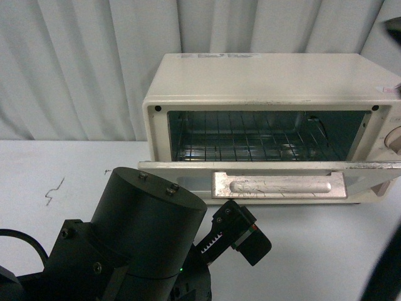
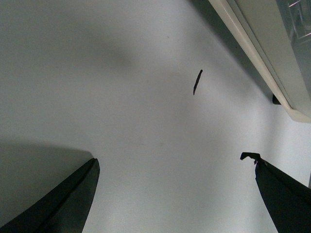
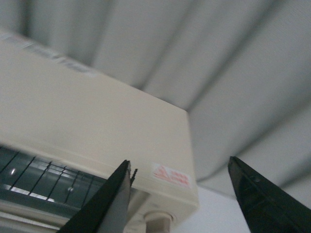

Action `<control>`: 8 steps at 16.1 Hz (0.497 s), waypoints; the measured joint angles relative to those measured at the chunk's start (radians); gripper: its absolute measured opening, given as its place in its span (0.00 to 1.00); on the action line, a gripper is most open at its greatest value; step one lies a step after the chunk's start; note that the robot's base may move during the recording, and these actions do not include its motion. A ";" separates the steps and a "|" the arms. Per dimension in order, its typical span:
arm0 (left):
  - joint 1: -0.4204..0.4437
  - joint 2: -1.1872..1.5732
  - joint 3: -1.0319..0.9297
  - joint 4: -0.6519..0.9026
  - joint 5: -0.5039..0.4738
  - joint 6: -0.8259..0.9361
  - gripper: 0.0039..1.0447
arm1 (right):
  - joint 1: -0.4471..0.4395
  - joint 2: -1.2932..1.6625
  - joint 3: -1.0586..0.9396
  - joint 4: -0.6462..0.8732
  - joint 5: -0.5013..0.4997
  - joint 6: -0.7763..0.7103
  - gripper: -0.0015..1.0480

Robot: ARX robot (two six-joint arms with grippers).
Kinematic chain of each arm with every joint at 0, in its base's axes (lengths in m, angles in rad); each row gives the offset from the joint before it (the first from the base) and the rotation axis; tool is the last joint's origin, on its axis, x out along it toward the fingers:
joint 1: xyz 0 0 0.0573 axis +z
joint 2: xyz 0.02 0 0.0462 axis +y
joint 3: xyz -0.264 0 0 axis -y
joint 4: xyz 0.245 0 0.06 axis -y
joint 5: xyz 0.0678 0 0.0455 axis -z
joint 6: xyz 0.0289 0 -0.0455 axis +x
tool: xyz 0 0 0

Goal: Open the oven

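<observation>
The cream-white oven [image 1: 263, 75] stands at the back of the white table. Its door [image 1: 188, 179] hangs open and tilts outward, with the beige bar handle [image 1: 279, 185] facing the front. The wire rack [image 1: 250, 141] shows inside. One knob [image 1: 393, 139] shows at the right edge. My left gripper [image 2: 175, 167] is open and empty over bare table, beside the oven's lower edge [image 2: 257, 63]. My right gripper [image 3: 180, 174] is open and empty, in front of the oven's upper right corner [image 3: 170, 145]. Only the left gripper's fingers show in the front view.
My left arm's dark body [image 1: 144, 238] fills the lower left of the front view. Small dark wire scraps [image 1: 55, 190] lie on the table at the left; one shows in the left wrist view [image 2: 197, 81]. A white curtain [image 1: 75, 63] hangs behind.
</observation>
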 joint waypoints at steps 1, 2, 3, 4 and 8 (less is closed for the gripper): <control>0.000 0.000 0.000 -0.002 -0.003 0.000 0.94 | -0.045 -0.043 -0.081 0.100 0.040 0.181 0.54; 0.000 0.000 -0.001 -0.002 -0.010 0.000 0.94 | -0.076 -0.091 -0.137 0.154 0.034 0.321 0.44; 0.000 0.000 -0.001 -0.001 -0.011 0.000 0.94 | -0.090 -0.145 -0.194 0.166 0.001 0.412 0.32; 0.000 0.000 -0.001 -0.001 -0.010 0.000 0.94 | -0.107 -0.176 -0.241 0.168 -0.022 0.451 0.21; 0.000 0.000 -0.001 -0.001 -0.009 0.000 0.94 | -0.185 -0.318 -0.379 0.157 -0.089 0.502 0.02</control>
